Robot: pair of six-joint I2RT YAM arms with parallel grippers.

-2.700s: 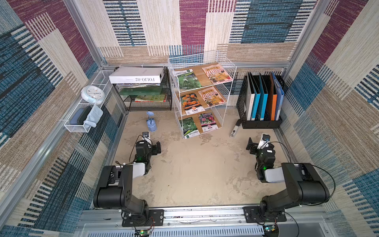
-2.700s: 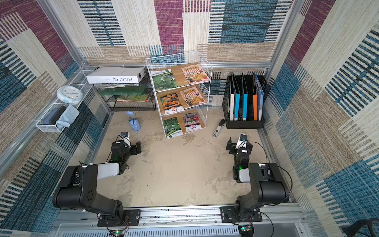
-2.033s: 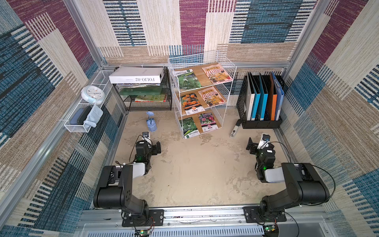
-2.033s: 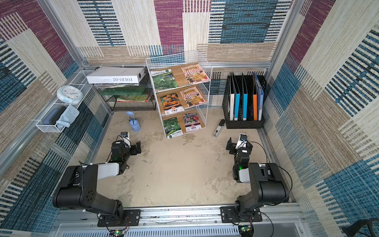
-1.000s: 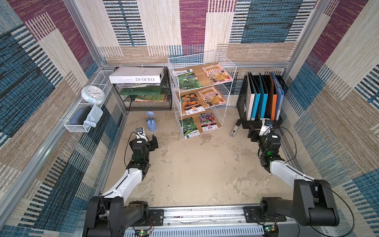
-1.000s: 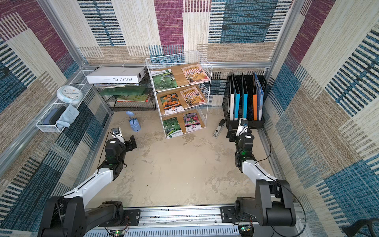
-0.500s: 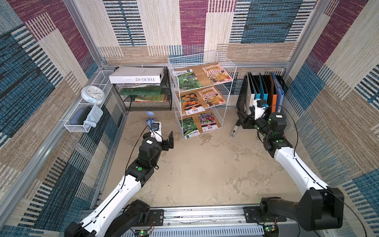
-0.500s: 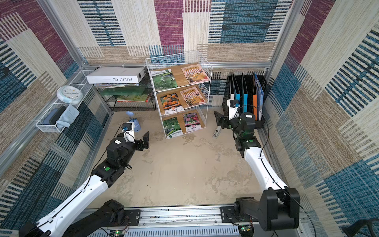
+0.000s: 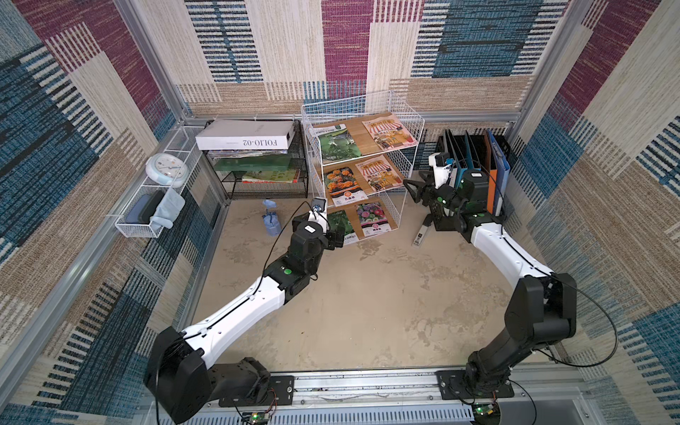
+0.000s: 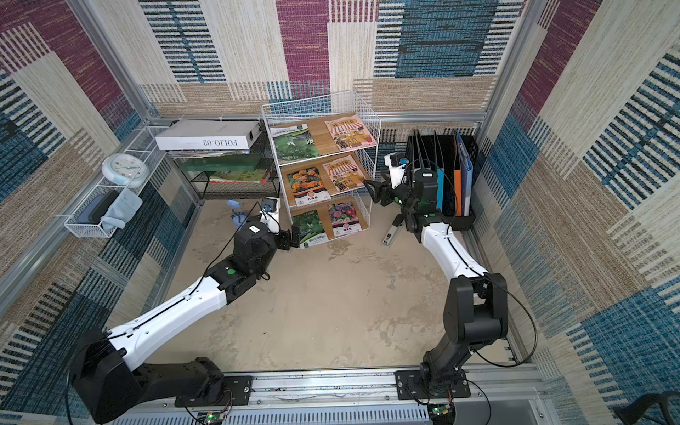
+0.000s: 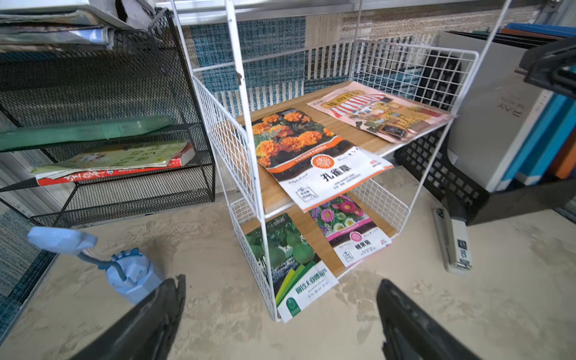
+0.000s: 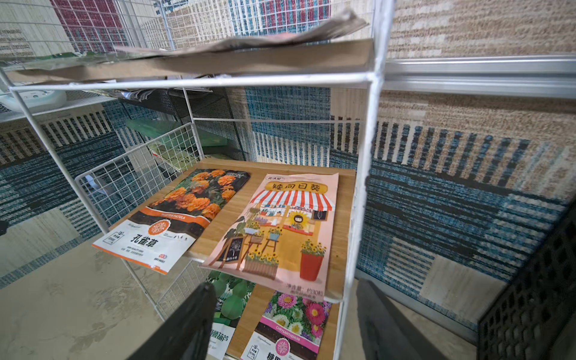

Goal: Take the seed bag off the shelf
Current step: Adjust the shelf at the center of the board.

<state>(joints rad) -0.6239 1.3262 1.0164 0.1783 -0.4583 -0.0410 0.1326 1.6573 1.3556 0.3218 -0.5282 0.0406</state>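
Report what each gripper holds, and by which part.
Nothing is held: the left gripper and right gripper are open and empty, facing the white wire-grid shelf with wooden boards.

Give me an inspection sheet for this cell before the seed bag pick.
Surface: sandy beige floor, stained.
Job's things: white wire shelf, three wooden tiers; seed bags two per tier; marigold seed bag and sunflower seed bag overhang the middle tier.
Clutter: stapler and small blue item on the floor; black mesh rack with FOLIO-02 box; binder holder; wire basket with clock.
Grippers: left gripper open at the bottom tier; right gripper open at the middle tier; both empty.
Cables: black cable loops off the right arm; no snag seen.
Surroundings: woven patchwork walls, aluminium frame.
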